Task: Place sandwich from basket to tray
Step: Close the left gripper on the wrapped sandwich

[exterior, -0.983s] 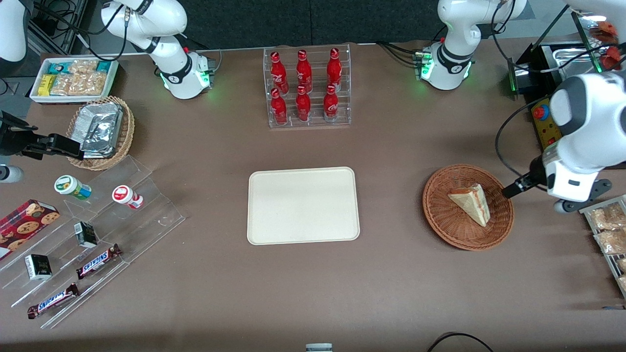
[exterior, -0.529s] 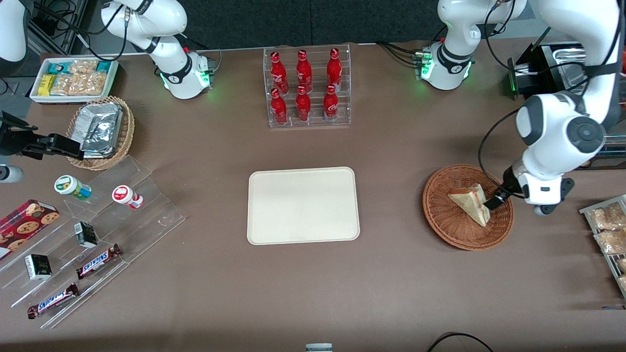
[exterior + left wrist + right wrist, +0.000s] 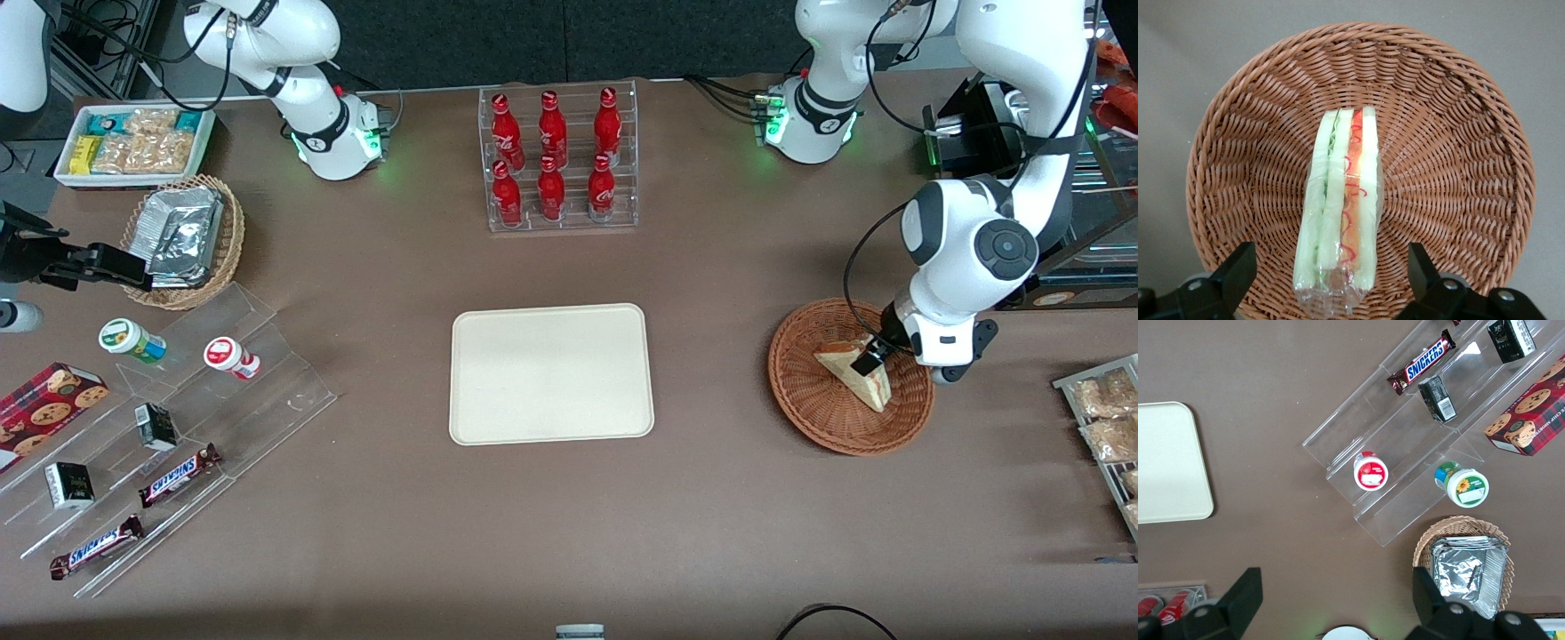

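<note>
The sandwich (image 3: 1340, 208) lies in the middle of the round reddish-brown wicker basket (image 3: 1458, 133), wrapped in clear film, its cut edge with red and green filling turned up. The hand (image 3: 1331, 270) of the left arm hangs just above the sandwich, released: its two black fingers (image 3: 1238, 267) stand wide apart, one on each side of the wedge, not touching it. In the front view the hand (image 3: 867, 360) is over the basket (image 3: 827, 427), at the working arm's end of the counter (image 3: 711, 533). The cream rectangular tray (image 3: 551, 373) sits well apart from the basket, near the counter's middle, with nothing on it.
</note>
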